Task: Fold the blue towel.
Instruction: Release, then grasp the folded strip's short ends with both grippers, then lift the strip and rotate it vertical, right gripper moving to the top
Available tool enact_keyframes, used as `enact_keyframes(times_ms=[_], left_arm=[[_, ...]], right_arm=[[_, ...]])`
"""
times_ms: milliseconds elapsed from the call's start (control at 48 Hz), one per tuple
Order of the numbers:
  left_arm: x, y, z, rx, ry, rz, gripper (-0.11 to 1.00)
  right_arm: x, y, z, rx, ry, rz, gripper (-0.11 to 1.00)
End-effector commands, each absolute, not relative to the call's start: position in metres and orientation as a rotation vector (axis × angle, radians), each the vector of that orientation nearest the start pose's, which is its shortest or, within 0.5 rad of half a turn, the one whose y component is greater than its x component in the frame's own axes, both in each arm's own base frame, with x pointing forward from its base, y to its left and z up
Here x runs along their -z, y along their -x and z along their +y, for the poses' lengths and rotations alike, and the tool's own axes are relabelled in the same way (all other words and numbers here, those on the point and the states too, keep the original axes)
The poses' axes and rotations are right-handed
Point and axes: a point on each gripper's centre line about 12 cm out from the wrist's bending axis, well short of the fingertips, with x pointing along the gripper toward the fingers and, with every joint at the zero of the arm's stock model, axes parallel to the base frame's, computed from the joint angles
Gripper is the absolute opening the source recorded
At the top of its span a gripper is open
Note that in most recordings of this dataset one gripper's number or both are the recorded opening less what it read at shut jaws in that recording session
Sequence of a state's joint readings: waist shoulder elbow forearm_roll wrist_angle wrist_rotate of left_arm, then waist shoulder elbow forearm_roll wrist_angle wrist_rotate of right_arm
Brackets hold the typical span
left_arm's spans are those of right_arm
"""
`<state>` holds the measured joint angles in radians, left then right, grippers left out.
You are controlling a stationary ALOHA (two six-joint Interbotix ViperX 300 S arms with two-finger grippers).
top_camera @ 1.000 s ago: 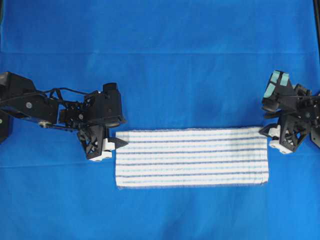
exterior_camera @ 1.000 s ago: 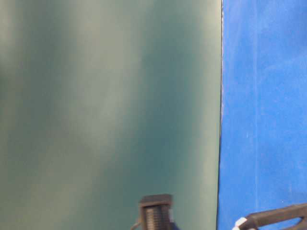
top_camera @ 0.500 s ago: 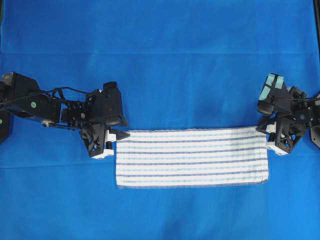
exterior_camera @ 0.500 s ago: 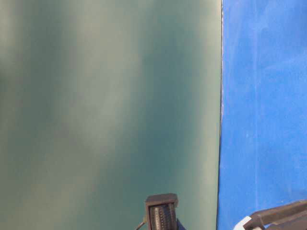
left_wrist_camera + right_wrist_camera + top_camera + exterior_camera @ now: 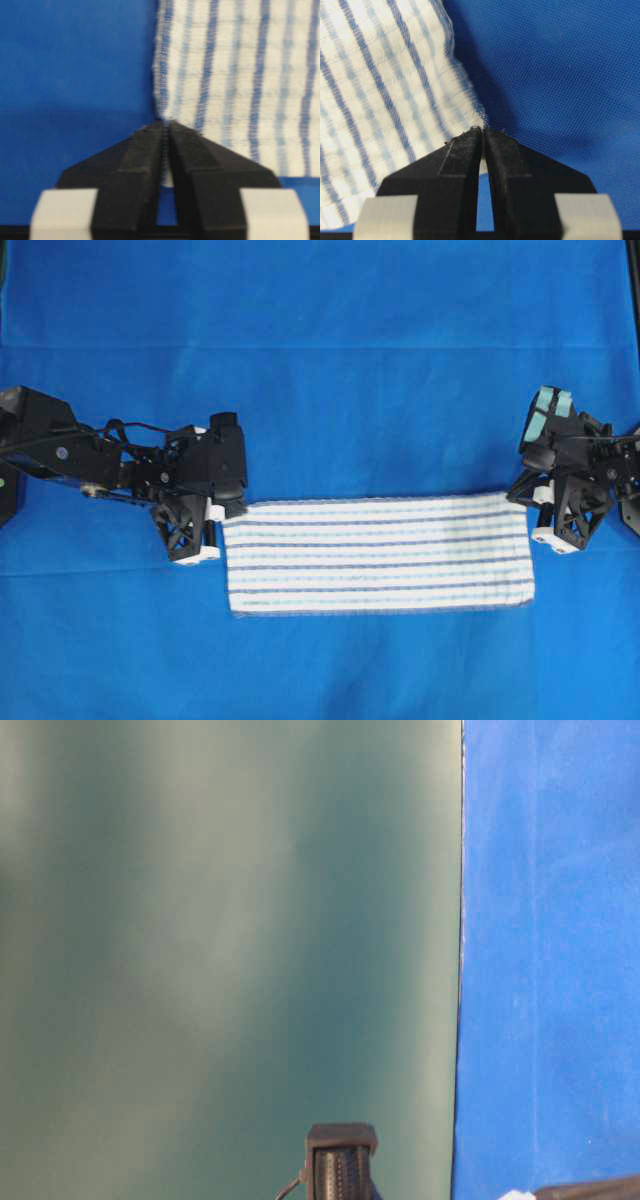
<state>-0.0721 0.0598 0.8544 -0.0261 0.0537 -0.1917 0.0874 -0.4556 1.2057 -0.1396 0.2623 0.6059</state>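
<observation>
We see no containers on the worktop (image 5: 320,360), which is covered edge to edge by a plain blue cloth. The blue towel (image 5: 378,554) lies flat in the lower middle of the overhead view, a long rectangle with its long sides running left to right. It is white woven fabric with thin dark-blue and light-blue stripes along its length; up close in the wrist views a faint check shows between them.

At the towel's upper left corner we find the left gripper (image 5: 222,514), its arm reaching in from the left edge, low and nearly level. In the left wrist view its black fingers (image 5: 145,155) are pressed together on the towel's corner, pinching the hem.

At the upper right corner sits the right gripper (image 5: 520,496), its arm coming in from the right edge. The right wrist view shows its fingers (image 5: 465,155) closed tight on that corner, and the cloth rises slightly toward the pinch.

The table-level view shows only a green wall (image 5: 220,940), blue cloth and a dark arm part at the bottom.
</observation>
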Motion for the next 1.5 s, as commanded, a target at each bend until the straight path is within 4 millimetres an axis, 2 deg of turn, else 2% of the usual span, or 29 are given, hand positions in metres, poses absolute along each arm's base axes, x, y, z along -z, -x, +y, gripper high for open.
enact_keyframes(times_ms=[0, 250, 354, 563, 708, 854, 1000, 1125, 1479], left_arm=[[-0.112, -0.332, -0.02, -0.043, 0.179, 0.91, 0.01], [-0.178, -0.33, -0.019, -0.026, 0.188, 0.753, 0.01], [-0.196, -0.325, -0.018, -0.019, 0.189, 0.701, 0.01], [-0.214, -0.32, -0.018, -0.014, 0.193, 0.647, 0.01], [-0.222, -0.314, -0.018, -0.01, 0.195, 0.625, 0.01], [-0.225, -0.311, -0.018, -0.01, 0.202, 0.61, 0.01], [-0.228, -0.318, -0.021, 0.001, 0.202, 0.586, 0.01], [-0.232, -0.331, -0.03, 0.028, 0.194, 0.555, 0.01], [-0.227, -0.371, -0.06, 0.099, 0.167, 0.539, 0.01]], right_arm=[[-0.133, -0.21, 0.014, 0.182, -0.371, 0.955, 0.05], [-0.176, -0.209, 0.011, 0.188, -0.372, 0.889, 0.05], [-0.194, -0.204, 0.011, 0.181, -0.377, 0.843, 0.05], [-0.225, -0.192, 0.009, 0.159, -0.394, 0.727, 0.05], [-0.237, -0.185, 0.007, 0.158, -0.382, 0.688, 0.05], [-0.237, -0.185, 0.004, 0.167, -0.356, 0.686, 0.05], [-0.234, -0.189, -0.005, 0.216, -0.33, 0.686, 0.05], [-0.236, -0.195, -0.024, 0.301, -0.329, 0.662, 0.05], [-0.241, -0.206, -0.087, 0.55, -0.314, 0.61, 0.05]])
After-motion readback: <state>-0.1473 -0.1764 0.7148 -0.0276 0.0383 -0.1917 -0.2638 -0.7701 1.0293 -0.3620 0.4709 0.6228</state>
